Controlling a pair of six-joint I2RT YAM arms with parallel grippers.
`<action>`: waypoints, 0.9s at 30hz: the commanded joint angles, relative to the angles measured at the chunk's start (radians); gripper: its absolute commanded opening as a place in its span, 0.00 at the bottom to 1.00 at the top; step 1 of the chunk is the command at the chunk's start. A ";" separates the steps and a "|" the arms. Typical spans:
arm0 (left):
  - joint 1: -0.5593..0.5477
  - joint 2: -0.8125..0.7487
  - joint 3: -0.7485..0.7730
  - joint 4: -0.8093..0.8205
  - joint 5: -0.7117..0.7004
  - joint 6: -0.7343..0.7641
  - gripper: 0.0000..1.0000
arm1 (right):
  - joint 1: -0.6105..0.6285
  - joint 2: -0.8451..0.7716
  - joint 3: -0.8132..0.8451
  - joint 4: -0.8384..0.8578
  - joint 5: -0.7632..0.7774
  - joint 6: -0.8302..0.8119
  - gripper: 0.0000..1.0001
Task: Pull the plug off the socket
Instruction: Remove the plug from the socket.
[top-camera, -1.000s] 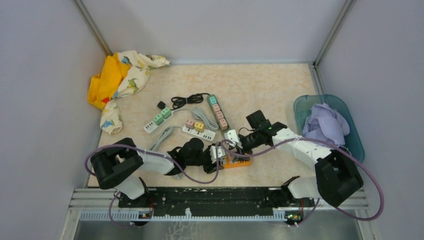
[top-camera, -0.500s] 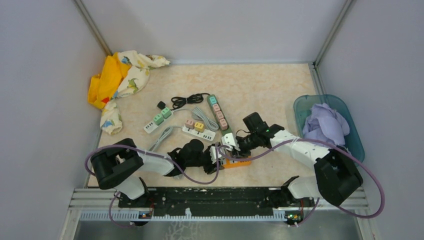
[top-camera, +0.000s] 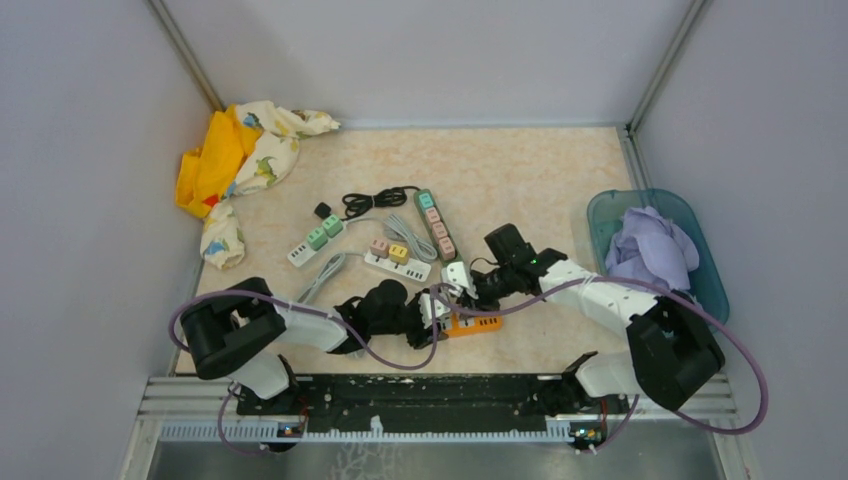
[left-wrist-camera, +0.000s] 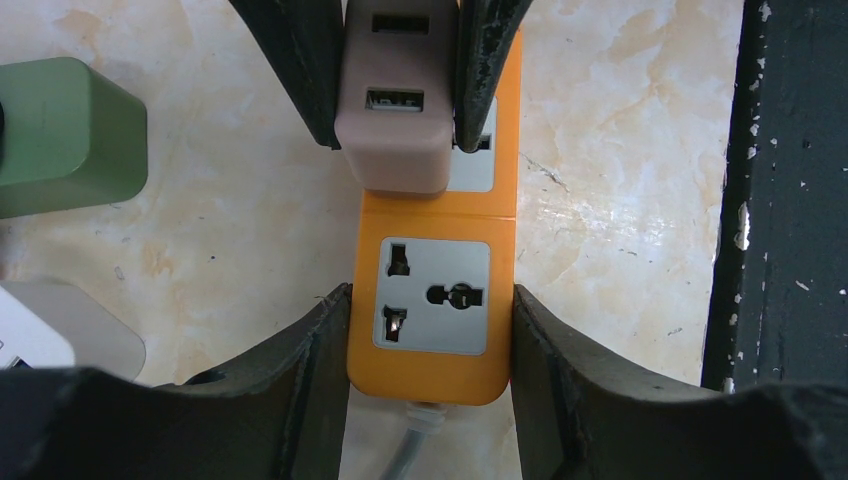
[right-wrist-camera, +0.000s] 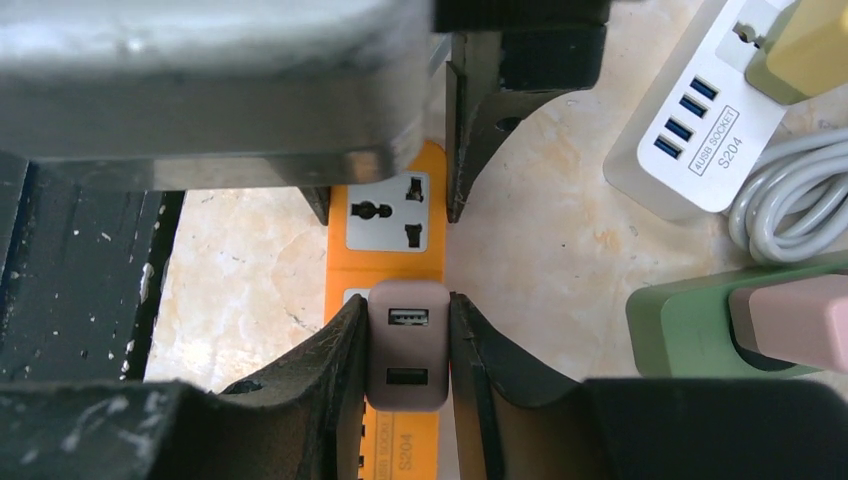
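Left wrist view: the left tool (left-wrist-camera: 430, 310) is clamped across the cord end of the orange socket strip (left-wrist-camera: 432, 205), pinning it to the bench (left-wrist-camera: 620, 150).
Plug: the pinkish USB plug (left-wrist-camera: 395, 110) sits seated in the next outlet — not yet out.
Right tool: we see the right tool (right-wrist-camera: 405, 335) closed on the plug's two flanks.
Pull: we would draw straight off the strip's face, no twisting, left holding firm.
Room: white strip (right-wrist-camera: 700, 130) and green strip (right-wrist-camera: 670, 330) near on one side, black rail (left-wrist-camera: 780, 200) close on the other — upward looks free.
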 joint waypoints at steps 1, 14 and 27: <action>-0.007 0.015 -0.013 -0.032 -0.024 -0.019 0.00 | 0.005 0.015 0.032 0.041 0.010 0.049 0.00; -0.006 0.024 -0.019 -0.032 -0.037 -0.011 0.00 | -0.012 -0.027 -0.016 -0.094 -0.122 -0.144 0.00; -0.010 0.025 -0.021 -0.029 -0.042 -0.012 0.00 | -0.105 -0.021 0.022 -0.005 -0.092 0.012 0.00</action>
